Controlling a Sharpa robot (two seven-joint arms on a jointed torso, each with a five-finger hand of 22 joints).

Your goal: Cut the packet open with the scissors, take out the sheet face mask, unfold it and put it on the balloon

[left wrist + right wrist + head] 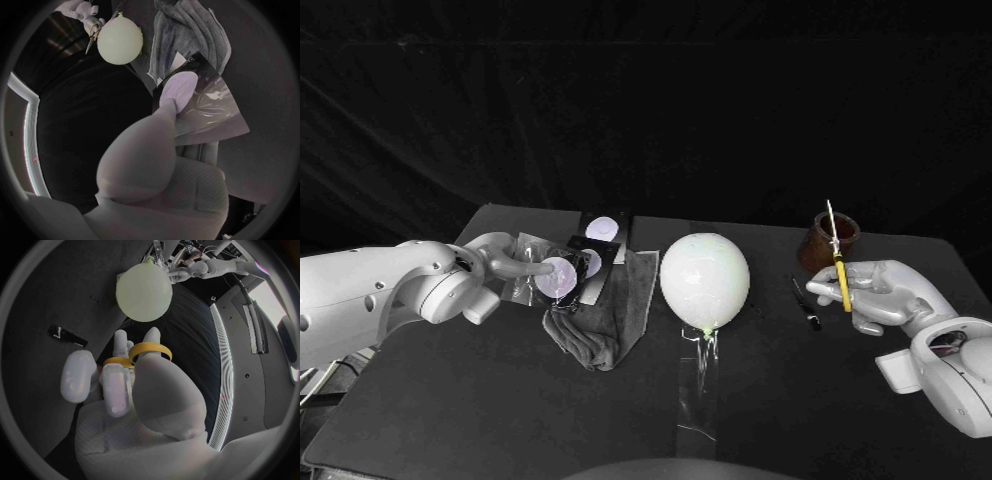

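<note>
With the left robot hand point(538, 268), pinching the packet point(215, 110), left of middle in the frame. With the right robot hand point(884, 295), gripping the scissors point(841, 275) at far right, blades pointing up. Between them, the balloon point(705, 280) on the desk point(473, 400). Next, likely: move packet right toward scissors.

Balloon point(704, 280) and grey cloth point(607, 325) crowd mid-table, brown jar at back right; the near table point(459, 400) gives passage.

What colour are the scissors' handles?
Yellow. The scissors show best in the head view, held in the right hand.
</note>
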